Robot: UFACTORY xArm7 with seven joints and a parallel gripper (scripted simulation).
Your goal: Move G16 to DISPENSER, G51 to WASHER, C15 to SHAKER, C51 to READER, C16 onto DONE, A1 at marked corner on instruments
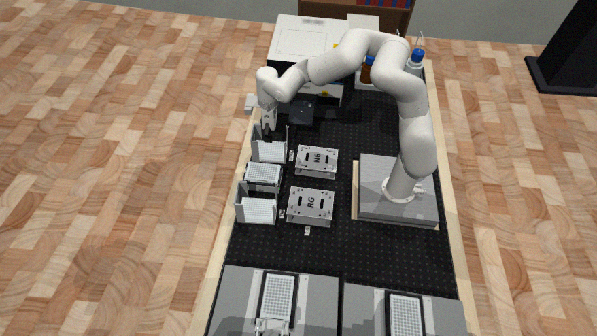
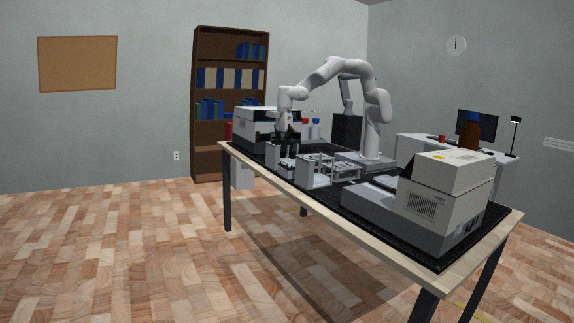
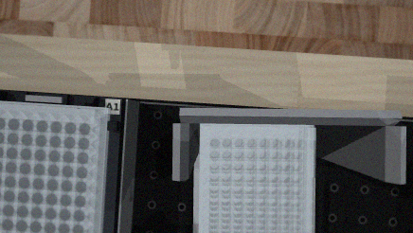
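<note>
- Fingers of the gripper (image 1: 266,134) stand as wide as they go and hold nothing; you can see them hanging over the far end of a tall rack (image 1: 255,147) at the deck's edge.
- Look into that rack: a plate (image 1: 271,151) lies deep inside it, well below the wall tops. The wrist view shows the same plate (image 3: 256,177) lying flat between the grey walls.
- You cannot read the rack's label, so you cannot tell from this whether it is IN or DONE, nor whether the plate has just been dropped or is about to be picked.
- Just beside it, a second plate (image 1: 262,173) sits on a low station; the wrist view shows an A1 mark (image 3: 113,105) at that station's corner.
- A second rack (image 1: 241,199) further along holds another plate (image 1: 258,210).
- Both big instruments at the near end carry a plate each (image 1: 277,296), (image 1: 404,313).
- Nests N6 (image 1: 316,158) and RG (image 1: 312,202) hold no plate.
- Judge the job as early or midway: no plate labels are legible, so count no step as finished.
</note>
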